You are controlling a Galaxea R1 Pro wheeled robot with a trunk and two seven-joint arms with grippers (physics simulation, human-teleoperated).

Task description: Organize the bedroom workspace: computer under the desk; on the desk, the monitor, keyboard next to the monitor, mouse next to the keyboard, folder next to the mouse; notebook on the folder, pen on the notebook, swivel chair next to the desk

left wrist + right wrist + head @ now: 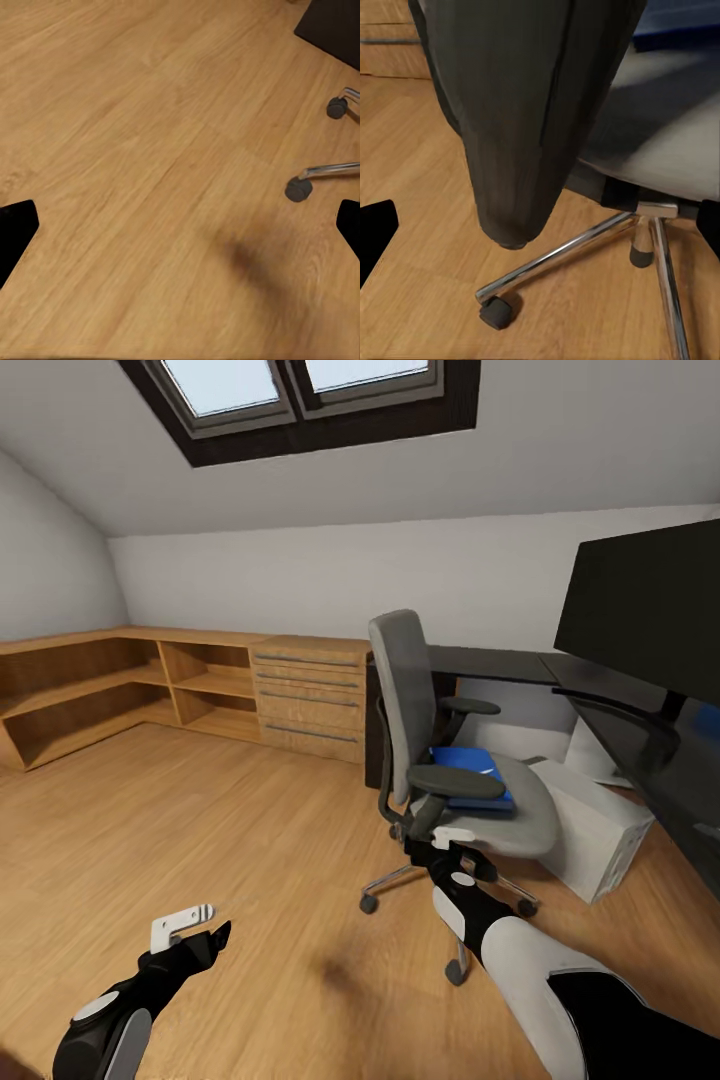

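Right gripper (455, 844) reaching up to the near black armrest (456, 782) of the grey upholstered swivel chair (405, 690) — grip state impossible to tell. Left gripper (200, 922) hanging spread open over the light wooden floor (200, 820), holding nothing. Lying on the chair seat, a flat bright blue folder (470, 768). Standing just beyond, under the glossy black desk (520, 665) — a pale silver-grey computer tower (595, 830). Resting on the desk, a wide black monitor (645, 605).

Grey swivel chair (455, 760) with black armrests, chrome base; bright blue folder (470, 772) on seat. Pale silver-grey computer (595, 830), black monitor (645, 610) at 3 o'clock. Honey-brown wooden floor (230, 830).
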